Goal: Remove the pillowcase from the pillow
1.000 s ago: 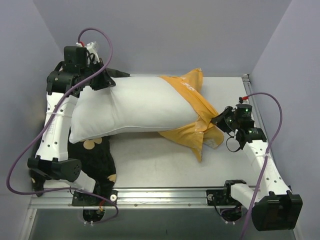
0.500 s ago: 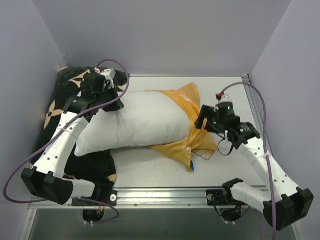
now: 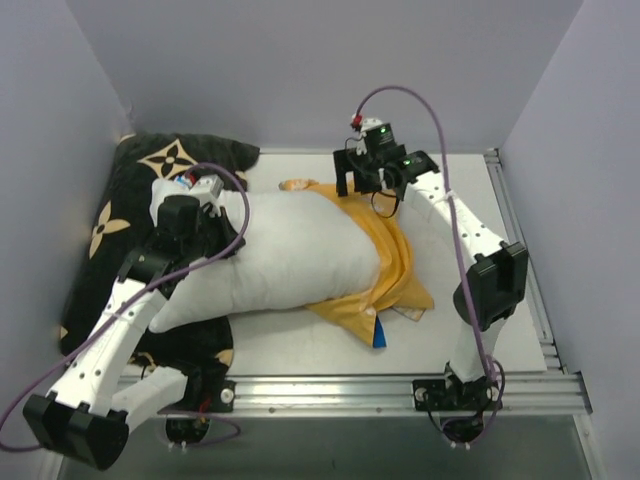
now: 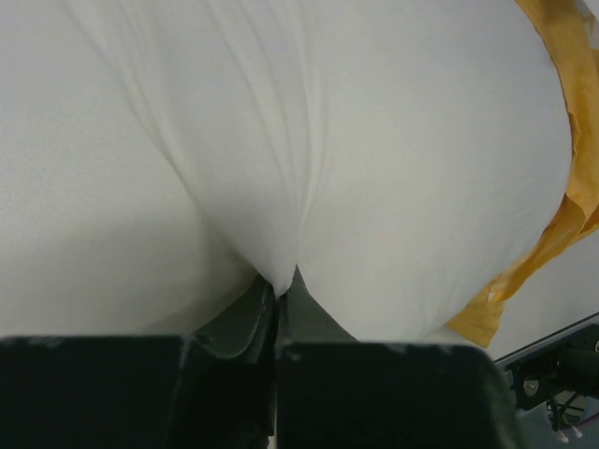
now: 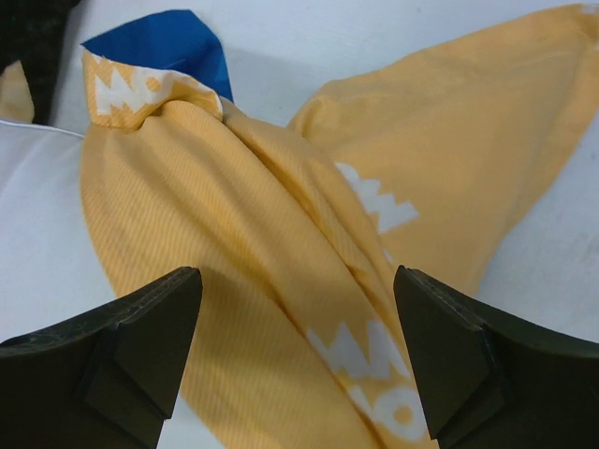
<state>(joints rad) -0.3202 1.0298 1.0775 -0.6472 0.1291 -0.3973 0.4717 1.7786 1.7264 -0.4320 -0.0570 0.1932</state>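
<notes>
Removal is mostly done: orange-side-out pillowcase (image 3: 392, 268) covers only the right end of the pillow (image 3: 290, 250) on the tabletop (image 3: 300, 350); left tool (image 4: 279, 283) pinches the pillow, right tool (image 5: 295, 278) hangs open over the pillowcase.

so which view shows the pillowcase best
Right wrist: the pillowcase fills it close up, orange outside, blue corner. Top external shows it bunched over one end of the pillow; left wrist catches only an orange edge.

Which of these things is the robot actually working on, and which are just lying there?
In the job:
the white pillow
the orange-yellow pillowcase, bunched around one end of it
the left gripper, pinching the pillow
the right gripper, open over the pillowcase

Just lying there:
the black pillow with tan flower marks
</notes>
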